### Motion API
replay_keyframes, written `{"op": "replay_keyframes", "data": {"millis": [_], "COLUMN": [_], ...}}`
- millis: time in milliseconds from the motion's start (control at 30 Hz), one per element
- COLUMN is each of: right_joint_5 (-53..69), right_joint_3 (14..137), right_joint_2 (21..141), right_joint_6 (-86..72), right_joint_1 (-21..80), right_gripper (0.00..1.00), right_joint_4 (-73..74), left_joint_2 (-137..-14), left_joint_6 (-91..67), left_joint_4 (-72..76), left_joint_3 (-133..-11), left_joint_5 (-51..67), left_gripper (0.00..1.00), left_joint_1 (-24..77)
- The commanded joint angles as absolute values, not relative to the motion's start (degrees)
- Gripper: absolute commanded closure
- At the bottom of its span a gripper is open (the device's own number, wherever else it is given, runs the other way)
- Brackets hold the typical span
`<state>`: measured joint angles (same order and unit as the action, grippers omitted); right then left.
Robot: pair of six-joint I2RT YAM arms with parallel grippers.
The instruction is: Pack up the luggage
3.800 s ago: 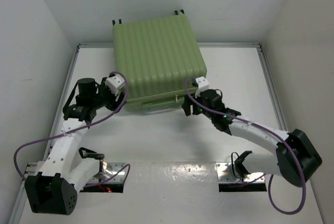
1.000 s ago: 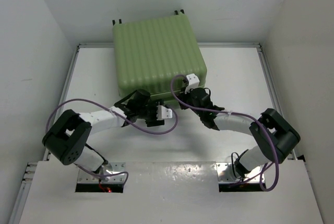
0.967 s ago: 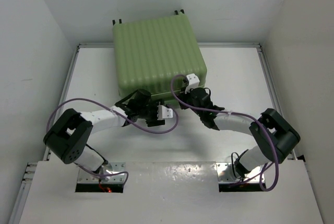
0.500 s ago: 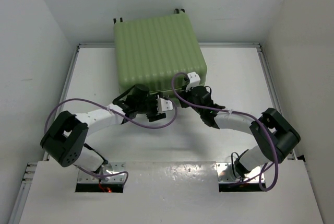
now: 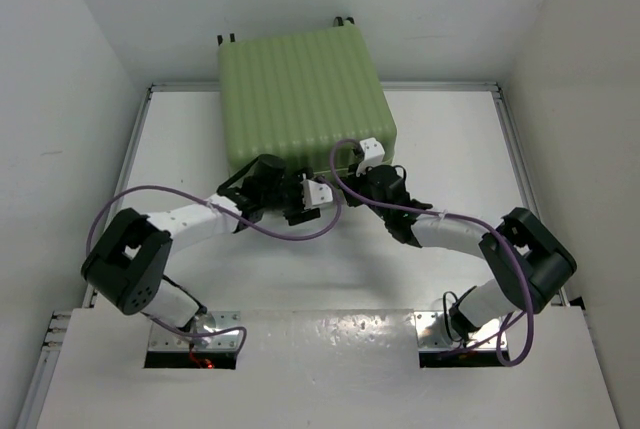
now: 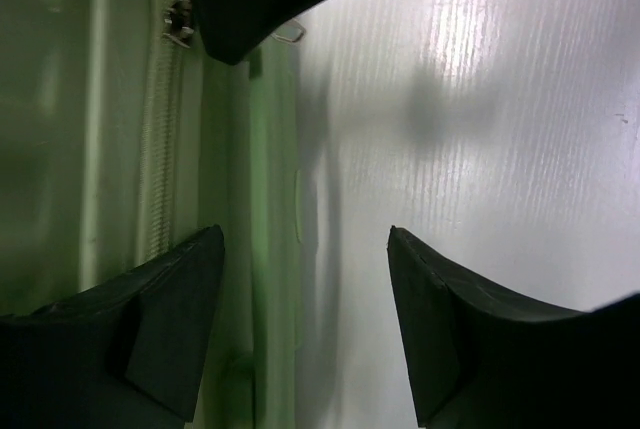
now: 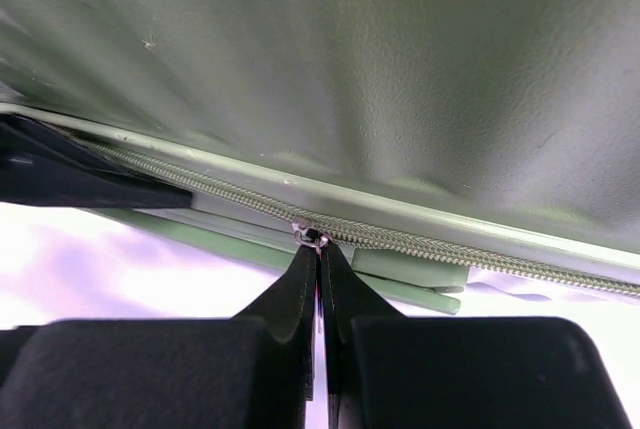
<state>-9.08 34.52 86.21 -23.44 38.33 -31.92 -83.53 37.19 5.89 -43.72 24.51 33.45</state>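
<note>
- White table (image 5: 450,149) between white walls; the luggage (image 5: 300,99) lies closed at the far middle, its zip seam (image 7: 480,256) running left to right along the near side.
- Right gripper (image 7: 318,249) is clenched on the zipper pull (image 7: 312,237), directly ahead of its tips.
- Left gripper (image 6: 300,239) hangs released astride that near edge, grasping nothing.

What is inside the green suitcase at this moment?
Nothing inside shows: the luggage lies shut, ribbed shell up, hiding any contents. Only its zipper is visible along the near edge, with the right fingers pinched on the zipper pull.
</note>
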Motion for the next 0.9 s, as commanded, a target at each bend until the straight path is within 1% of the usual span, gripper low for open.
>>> {"op": "replay_keyframes", "data": {"millis": [0, 33, 133, 200, 267, 333, 367, 467, 500, 567, 633, 667, 700, 867], "right_joint_5": [-11.2, -11.2, -11.5, -12.0, -12.1, -12.1, -12.0, -12.4, -12.7, -13.2, -13.6, -14.0, -14.1, -13.3], "right_joint_3": [33.8, 33.8, 34.4, 34.2, 33.5, 32.9, 32.7, 32.3, 32.3, 31.6, 30.2, 29.5, 28.9, 25.5], "right_joint_2": [84.6, 84.6, 84.9, 84.8, 84.3, 83.9, 83.5, 83.6, 83.3, 82.4, 81.0, 80.3, 79.3, 75.9], "right_joint_6": [-23.3, -23.5, -23.8, -23.7, -23.5, -23.5, -23.6, -23.6, -23.5, -23.5, -23.8, -24.2, -24.4, -24.8], "right_joint_1": [37.1, 37.1, 36.4, 36.0, 35.9, 35.0, 35.1, 34.5, 34.4, 34.0, 32.8, 32.5, 31.9, 27.3], "right_gripper": [1.00, 1.00, 1.00, 1.00, 1.00, 1.00, 1.00, 1.00, 1.00, 1.00, 1.00, 1.00, 1.00, 1.00], "right_joint_4": [-32.1, -32.1, -31.3, -30.6, -30.2, -30.0, -30.0, -29.8, -29.8, -29.4, -28.2, -27.7, -26.8, -24.5], "left_joint_2": [-88.2, -89.3, -94.0, -96.1, -97.6, -97.6, -97.6, -97.6, -97.6, -98.1, -98.7, -98.7, -98.7, -96.1], "left_joint_6": [38.7, 38.7, 36.0, 34.3, 34.3, 35.0, 35.0, 36.4, 36.4, 36.4, 36.9, 36.9, 36.9, 40.9], "left_joint_4": [11.2, 11.2, 11.2, 11.2, 12.2, 12.9, 12.9, 12.9, 11.8, 7.9, 2.1, 1.0, 0.0, -7.3], "left_joint_3": [-47.0, -48.0, -50.8, -52.0, -51.5, -51.0, -51.0, -50.4, -50.4, -52.8, -55.0, -55.8, -56.6, -56.6], "left_joint_5": [19.4, 18.3, 12.7, 11.6, 10.5, 8.9, 8.9, 8.9, 8.9, 7.4, 6.9, 6.3, 4.9, 4.7], "left_gripper": [0.29, 0.29, 0.35, 0.40, 0.49, 0.55, 0.61, 0.73, 0.79, 0.83, 0.91, 0.97, 1.00, 1.00], "left_joint_1": [31.4, 31.4, 32.0, 32.6, 33.3, 34.6, 35.2, 35.2, 35.8, 35.8, 35.8, 35.8, 35.2, 31.5]}}
